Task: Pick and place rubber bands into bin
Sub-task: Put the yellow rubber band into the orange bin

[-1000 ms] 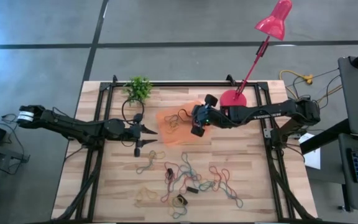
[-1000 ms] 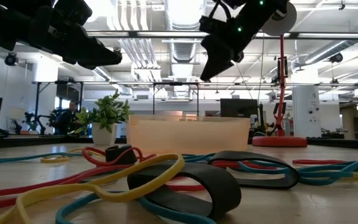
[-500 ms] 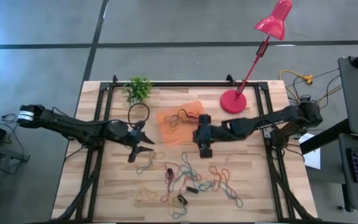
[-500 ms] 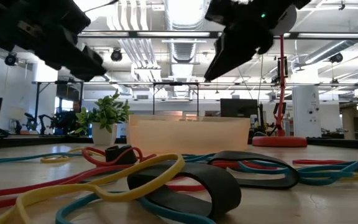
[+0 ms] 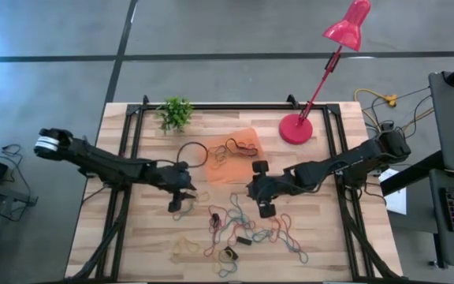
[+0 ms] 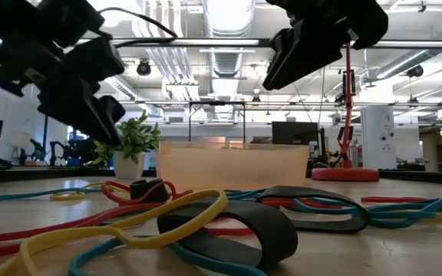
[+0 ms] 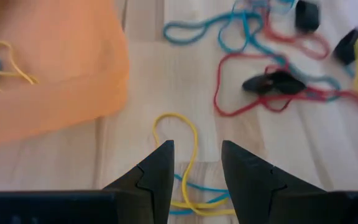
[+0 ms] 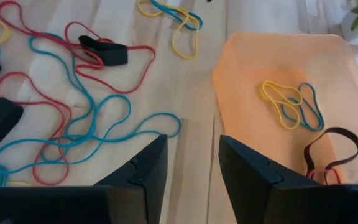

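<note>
Table [image 5: 321, 244]: one, pale wood planks, framed by black rails.
Lamp [image 5: 296, 128]: one, red, its round base on the table's far right, head leaning out past the far edge.
Arms: two, both dark, reaching in from opposite sides toward the table's middle.
Bin [image 5: 211, 166]: one shallow orange tray on the far half of the table, between the plant and the lamp base.
Plant [image 5: 176, 113]: one small green potted plant at the far edge, left of the bin.
Left gripper [image 5: 177, 197]: just beside the bin's near left corner, above a yellow and a blue band; fingers [image 7: 157, 174] parted by a narrow gap, nothing between them.
Right gripper [image 5: 260, 189]: just off the bin's near right corner, over the loose bands; fingers [image 8: 148, 168] slightly apart, holding nothing.
Rubber bands in bin [image 8: 291, 102]: about four visible, one yellow, one blue, one dark, one reddish.
Rubber bands on table [image 5: 235, 225]: a tangled scatter on the near half, red, blue, yellow, black and tan; too knotted for an exact count, more than ten.
</note>
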Robot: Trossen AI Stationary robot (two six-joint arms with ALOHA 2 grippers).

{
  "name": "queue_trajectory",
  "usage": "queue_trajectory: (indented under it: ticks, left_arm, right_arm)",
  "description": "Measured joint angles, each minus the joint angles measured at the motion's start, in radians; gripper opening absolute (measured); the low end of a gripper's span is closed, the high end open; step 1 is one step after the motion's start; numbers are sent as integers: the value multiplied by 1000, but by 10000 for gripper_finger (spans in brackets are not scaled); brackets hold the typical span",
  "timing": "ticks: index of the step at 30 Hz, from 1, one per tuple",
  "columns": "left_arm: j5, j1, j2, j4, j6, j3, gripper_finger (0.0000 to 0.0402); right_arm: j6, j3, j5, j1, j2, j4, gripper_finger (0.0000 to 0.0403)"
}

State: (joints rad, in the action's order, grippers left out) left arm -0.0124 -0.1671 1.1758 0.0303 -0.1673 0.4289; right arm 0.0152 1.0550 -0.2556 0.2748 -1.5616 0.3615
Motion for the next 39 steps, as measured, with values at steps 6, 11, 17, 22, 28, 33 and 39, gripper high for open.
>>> queue_trajectory:
  ticks: [6,11,17,22,28,33,39]
  left_arm:
    - [68,-16,129,-84,50,65,118]
    - [78,-17,188,-120,45,87,118]
    - [78,-17,220,-124,17,88,118]
    - [79,-19,223,-121,16,87,109]
    - [79,-19,223,-127,17,84,42]
    - [79,-19,223,-125,17,83,6]
    - [83,-20,200,-123,17,95,1]
  right_arm:
    - [-40,-21,-6,12,0,0,133]
    - [-55,-42,-9,16,1,-2,133]
    - [-68,-47,-9,16,1,-3,127]
    - [-68,-47,-8,16,1,-6,130]
    - [-67,-47,-8,16,1,-7,125]
    - [-67,-47,-8,16,1,-8,123]
    - [-68,-47,-8,16,1,-8,121]
